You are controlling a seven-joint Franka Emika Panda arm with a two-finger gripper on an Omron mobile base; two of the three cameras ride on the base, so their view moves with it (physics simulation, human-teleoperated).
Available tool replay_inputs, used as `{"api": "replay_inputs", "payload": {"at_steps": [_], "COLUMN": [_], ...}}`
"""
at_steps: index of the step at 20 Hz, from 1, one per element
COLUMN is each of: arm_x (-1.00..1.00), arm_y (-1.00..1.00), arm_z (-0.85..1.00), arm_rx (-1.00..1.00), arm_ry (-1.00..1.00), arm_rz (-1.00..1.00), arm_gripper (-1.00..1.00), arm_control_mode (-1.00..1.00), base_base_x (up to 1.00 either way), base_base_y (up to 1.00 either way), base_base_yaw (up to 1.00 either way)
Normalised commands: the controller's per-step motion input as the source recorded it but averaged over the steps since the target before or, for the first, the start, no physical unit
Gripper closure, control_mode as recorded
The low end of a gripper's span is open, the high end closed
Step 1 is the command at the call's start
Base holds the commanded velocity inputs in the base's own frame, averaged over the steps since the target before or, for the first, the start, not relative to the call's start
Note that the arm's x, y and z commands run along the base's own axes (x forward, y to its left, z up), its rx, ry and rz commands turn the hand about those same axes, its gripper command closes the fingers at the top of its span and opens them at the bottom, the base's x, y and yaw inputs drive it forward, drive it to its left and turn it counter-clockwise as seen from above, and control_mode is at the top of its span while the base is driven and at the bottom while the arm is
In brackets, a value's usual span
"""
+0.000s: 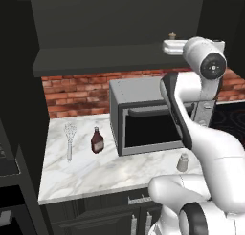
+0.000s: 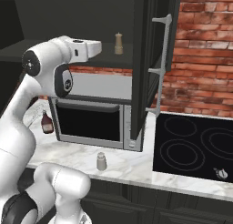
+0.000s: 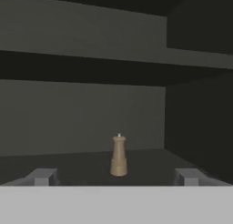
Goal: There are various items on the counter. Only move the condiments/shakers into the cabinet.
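Rendered home kitchen. Shown by: white marble-patterned counter (image 1: 95, 174) over dark drawer fronts (image 1: 100, 212), steel microwave (image 2: 91, 116) set on it, black stovetop (image 2: 195, 150) alongside, red brick backsplash (image 1: 79, 93), dark wall cabinet (image 1: 95, 38) above, whisk (image 1: 70, 138) laid out.

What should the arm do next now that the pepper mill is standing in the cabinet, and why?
Probably draw the hand straight back out of the cabinet. The pepper mill stands upright on the shelf, apart from the open gripper, so it looks placed. The bottle and the shaker are on the counter, so one of them likely comes next.
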Motion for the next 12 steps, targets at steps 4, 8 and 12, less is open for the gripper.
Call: {"api": "replay_inputs", "payload": {"at_steps": [4, 8, 12], "arm_x": [-1.00, -0.86, -0.78], "arm_y": [0.25, 0.24, 0.06], "arm_z": [0.23, 0.00, 0.00], "arm_rx": [-0.02, -0.01, 0.00], "arm_ry": [0.07, 0.13, 0.17], "arm_rz": [-0.09, -0.08, 0.00], "arm_gripper": [-1.00, -1.00, -1.00], "arm_control_mode": [-1.00, -1.00, -1.00], "base_base_x": [0.00, 0.00, 0.00], "base_base_y": [0.00, 0.00, 0.00], "base_base_yaw": [0.00, 0.00, 0.00]}}
